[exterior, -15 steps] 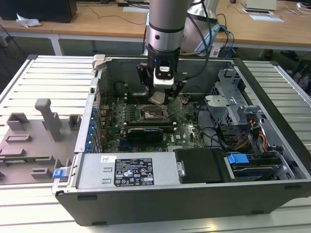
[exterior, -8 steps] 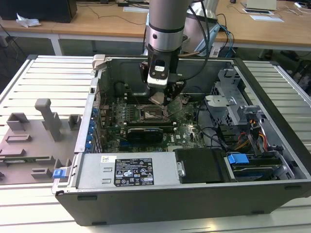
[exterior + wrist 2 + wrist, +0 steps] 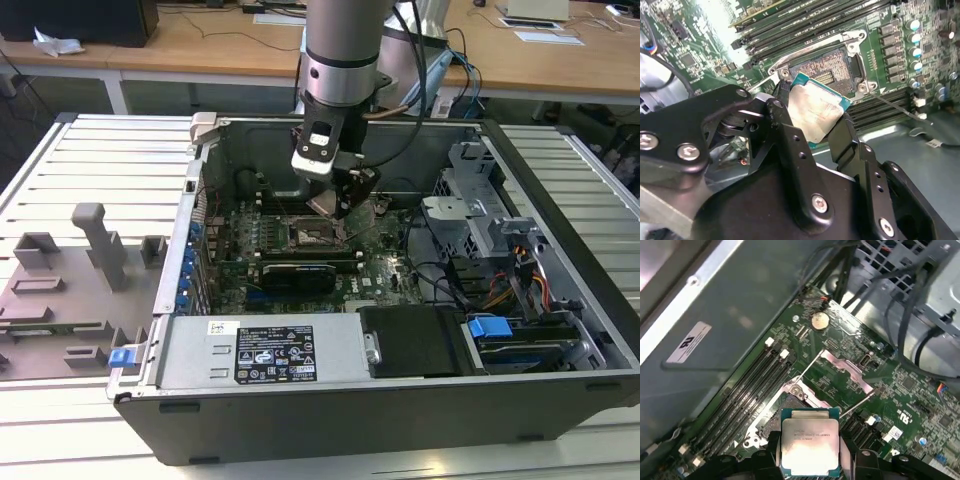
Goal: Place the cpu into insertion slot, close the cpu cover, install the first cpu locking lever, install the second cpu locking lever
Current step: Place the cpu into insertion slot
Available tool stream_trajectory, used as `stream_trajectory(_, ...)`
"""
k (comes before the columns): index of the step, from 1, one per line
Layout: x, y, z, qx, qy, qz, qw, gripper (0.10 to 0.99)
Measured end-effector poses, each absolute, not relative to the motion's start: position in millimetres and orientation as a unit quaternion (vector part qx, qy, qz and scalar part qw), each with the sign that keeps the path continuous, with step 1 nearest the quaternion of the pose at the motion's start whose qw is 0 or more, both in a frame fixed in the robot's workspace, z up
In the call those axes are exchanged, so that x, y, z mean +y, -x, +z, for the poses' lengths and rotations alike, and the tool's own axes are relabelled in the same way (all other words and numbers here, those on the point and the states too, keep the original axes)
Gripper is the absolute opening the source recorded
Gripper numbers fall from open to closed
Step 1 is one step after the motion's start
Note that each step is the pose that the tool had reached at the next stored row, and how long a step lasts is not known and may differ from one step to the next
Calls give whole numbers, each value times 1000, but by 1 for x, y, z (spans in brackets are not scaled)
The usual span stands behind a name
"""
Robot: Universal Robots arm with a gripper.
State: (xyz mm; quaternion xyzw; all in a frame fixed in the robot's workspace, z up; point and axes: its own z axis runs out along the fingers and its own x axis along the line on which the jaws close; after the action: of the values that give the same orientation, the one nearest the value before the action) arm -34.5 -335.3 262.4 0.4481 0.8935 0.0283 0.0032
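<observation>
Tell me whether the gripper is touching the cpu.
Touching. In the second wrist view the gripper clamps the cpu, one finger against each of two opposite edges, with no gap.

Pinched between the black fingers (image 3: 785,125) of the gripper (image 3: 812,110), the cpu (image 3: 820,102) has two edges covered by them in the second wrist view and masks one corner of the insertion slot (image 3: 827,65). In the first wrist view the cpu covers much of the insertion slot. The arm (image 3: 345,40) runs off the exterior view's top edge.
</observation>
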Motion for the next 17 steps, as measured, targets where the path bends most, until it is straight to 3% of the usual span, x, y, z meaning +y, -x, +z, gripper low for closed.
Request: stream_trajectory(17,-335,34,262,816,-577,27,7,545)
